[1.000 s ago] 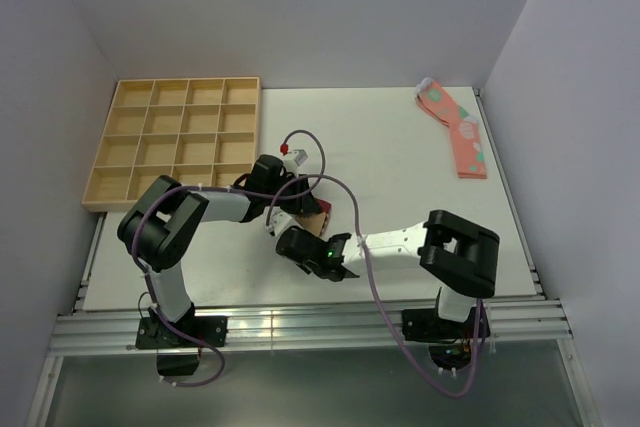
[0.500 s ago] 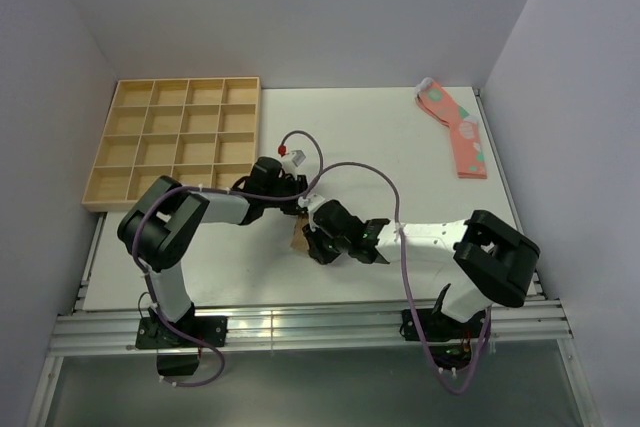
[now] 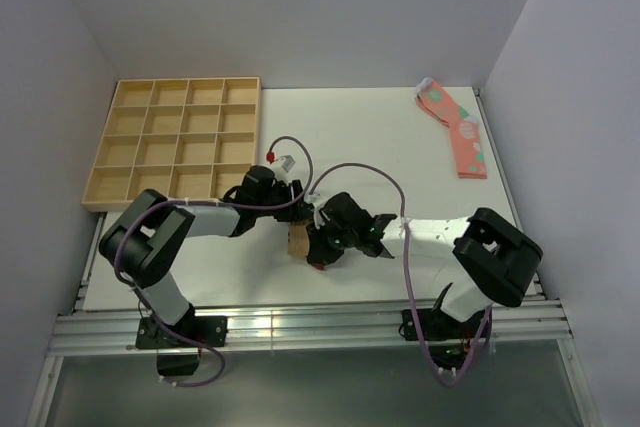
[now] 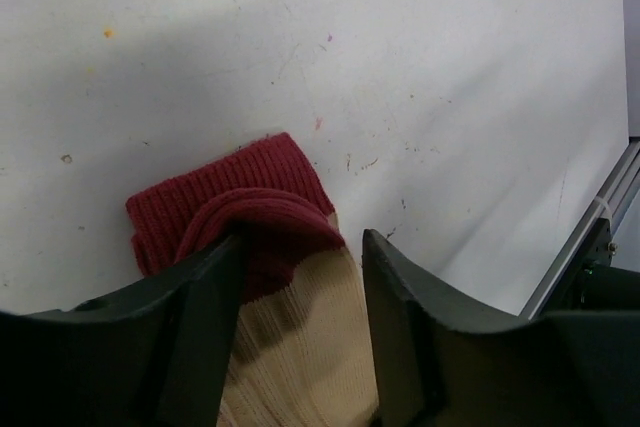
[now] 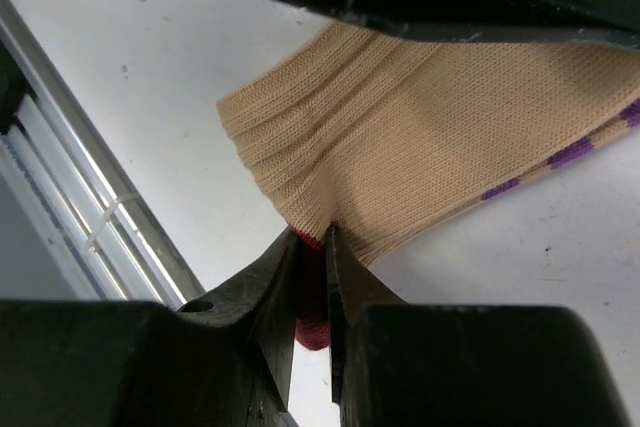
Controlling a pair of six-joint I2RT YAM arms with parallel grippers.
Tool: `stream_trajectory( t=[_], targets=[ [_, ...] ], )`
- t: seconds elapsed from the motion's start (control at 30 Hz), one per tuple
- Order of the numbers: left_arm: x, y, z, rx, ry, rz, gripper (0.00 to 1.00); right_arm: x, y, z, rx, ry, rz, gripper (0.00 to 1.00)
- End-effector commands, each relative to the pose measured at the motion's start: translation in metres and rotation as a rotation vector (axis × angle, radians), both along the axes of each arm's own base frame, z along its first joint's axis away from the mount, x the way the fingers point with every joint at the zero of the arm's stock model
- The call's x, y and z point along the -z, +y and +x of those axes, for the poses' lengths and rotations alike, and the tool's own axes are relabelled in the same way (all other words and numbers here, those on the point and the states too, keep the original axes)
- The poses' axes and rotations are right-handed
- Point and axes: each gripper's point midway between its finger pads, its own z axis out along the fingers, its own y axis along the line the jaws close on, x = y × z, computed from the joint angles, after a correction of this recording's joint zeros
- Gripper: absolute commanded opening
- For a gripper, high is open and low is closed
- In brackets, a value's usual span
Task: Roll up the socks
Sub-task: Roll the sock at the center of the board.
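Right arm (image 3: 440, 237) still meets the left arm (image 3: 200, 219) mid-table, and the tan sock (image 3: 298, 240) has slid nearer the front rail with them. EARLIER stuff aside, look at the layout: the white table (image 3: 400, 147) carries a wooden compartment tray (image 3: 258, 132) at the far left, well apart from the action, and a pink sock pair (image 3: 462, 132) lies flat at the far right, untouched.

All the work is on the tan sock, lying near the front edge between the two wrists. It is soft ribbed knit, light and floppy, sure to sag and unroll if let go, and it bunches wherever it is pinched. Its red cuff (image 4: 235, 197) is folded back over the tan body, and that thicker doubled band looks like the best place to grab.

Left gripper (image 4: 302, 242) comes down over the sock, jaws standing apart with the fabric filling the gap; whether they are pressing, I cannot tell. Right gripper (image 5: 322, 237) is pinched tight together on a small pleat at the tan edge, red showing just beneath the tips. My read: the roll is only started, and that fine pinch could slip.
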Motion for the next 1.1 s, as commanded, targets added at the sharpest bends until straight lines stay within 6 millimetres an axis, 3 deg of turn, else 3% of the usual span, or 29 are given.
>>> stream_trajectory(
  t=[0.0,0.23,0.43,0.53,0.57,0.63,0.67,0.73,0.87,0.9,1.07],
  targets=[
    [0.0,0.017,0.009,-0.083,-0.036,0.059,0.57,-0.01,0.001,-0.017,-0.061,0.069,0.047,0.2],
    [-0.039,0.027,0.017,-0.158,-0.146,0.025,0.64,0.0,-0.001,-0.019,-0.071,0.118,0.024,0.18],
    [-0.052,0.041,0.018,-0.213,-0.178,0.05,0.61,0.007,0.0,-0.02,-0.074,0.149,-0.002,0.18],
    [-0.056,0.051,0.009,-0.252,-0.188,0.03,0.51,0.007,0.0,-0.019,-0.077,0.152,-0.013,0.18],
    [-0.047,0.058,0.0,-0.265,-0.169,0.031,0.5,0.007,0.0,-0.019,-0.078,0.155,-0.016,0.17],
    [-0.055,0.065,-0.006,-0.296,-0.193,0.014,0.43,0.007,0.001,-0.02,-0.084,0.169,-0.02,0.17],
    [-0.046,0.07,-0.014,-0.305,-0.178,0.015,0.41,0.003,0.005,-0.02,-0.097,0.177,-0.006,0.17],
    [-0.054,0.069,-0.025,-0.311,-0.206,-0.023,0.38,0.002,0.009,-0.02,-0.114,0.198,-0.008,0.17],
    [-0.046,0.067,-0.049,-0.325,-0.25,-0.028,0.38,0.002,0.016,-0.021,-0.148,0.263,-0.013,0.16],
    [-0.053,0.06,-0.055,-0.305,-0.269,-0.061,0.38,0.001,0.016,-0.02,-0.153,0.288,-0.003,0.16],
    [-0.052,0.059,-0.074,-0.284,-0.304,-0.12,0.41,0.006,0.015,-0.017,-0.162,0.403,0.024,0.16]
  ],
)
